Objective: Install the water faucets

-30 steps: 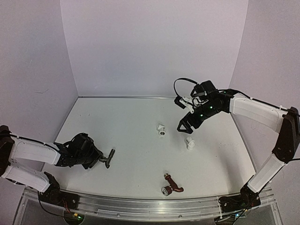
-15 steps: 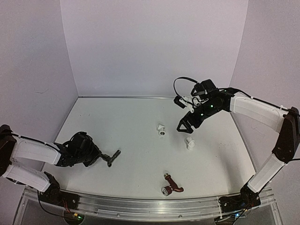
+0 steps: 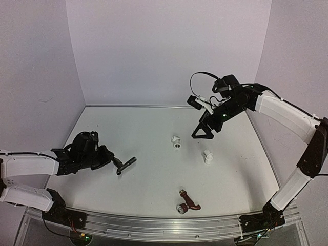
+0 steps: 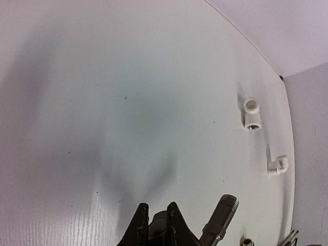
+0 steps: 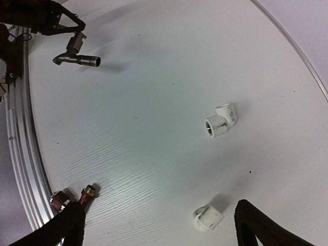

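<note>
Clamping dark faucet (image 3: 126,163) in left hand (image 3: 114,161).

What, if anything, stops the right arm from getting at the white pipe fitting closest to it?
Probably nothing; it looks reachable. The right arm's fingers are open and empty above the table, and that fitting lies in the open nearly under them, apart from the other fitting and the brown faucet.

A robot lab's test cell: a white desk (image 3: 148,148) boxed in by blank pale walls (image 3: 169,51), with a left arm (image 3: 31,166) and a right arm (image 3: 284,115) bolted to an aluminium rail (image 3: 154,225) at its near edge.
</note>
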Controlling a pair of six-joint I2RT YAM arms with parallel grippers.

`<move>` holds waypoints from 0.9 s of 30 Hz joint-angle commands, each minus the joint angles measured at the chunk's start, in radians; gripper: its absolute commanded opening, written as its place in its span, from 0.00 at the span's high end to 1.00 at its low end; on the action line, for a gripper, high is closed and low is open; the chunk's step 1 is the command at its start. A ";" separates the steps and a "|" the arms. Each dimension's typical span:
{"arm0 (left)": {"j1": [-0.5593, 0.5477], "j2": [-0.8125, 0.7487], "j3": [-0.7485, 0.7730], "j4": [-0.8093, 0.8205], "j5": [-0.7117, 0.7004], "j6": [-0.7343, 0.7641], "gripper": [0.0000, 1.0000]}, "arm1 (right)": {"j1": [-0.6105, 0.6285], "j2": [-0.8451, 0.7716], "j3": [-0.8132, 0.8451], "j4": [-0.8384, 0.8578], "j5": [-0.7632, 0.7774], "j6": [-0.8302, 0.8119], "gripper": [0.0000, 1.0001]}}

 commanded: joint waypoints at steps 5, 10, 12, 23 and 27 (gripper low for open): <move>-0.060 -0.013 0.217 0.010 0.253 0.382 1.00 | 0.010 0.094 0.154 -0.195 -0.333 -0.101 0.02; -0.149 0.038 0.321 0.013 0.280 0.437 1.00 | 0.052 0.122 0.135 -0.199 -0.447 -0.098 0.03; -0.188 0.063 0.359 0.022 0.276 0.449 1.00 | 0.067 0.131 0.133 -0.198 -0.491 -0.092 0.04; -0.258 0.119 0.471 0.081 0.270 0.468 1.00 | 0.160 0.155 0.079 -0.139 -0.619 -0.018 0.12; -0.265 0.131 0.494 0.083 0.257 0.475 1.00 | 0.198 0.167 0.044 -0.092 -0.600 0.025 0.14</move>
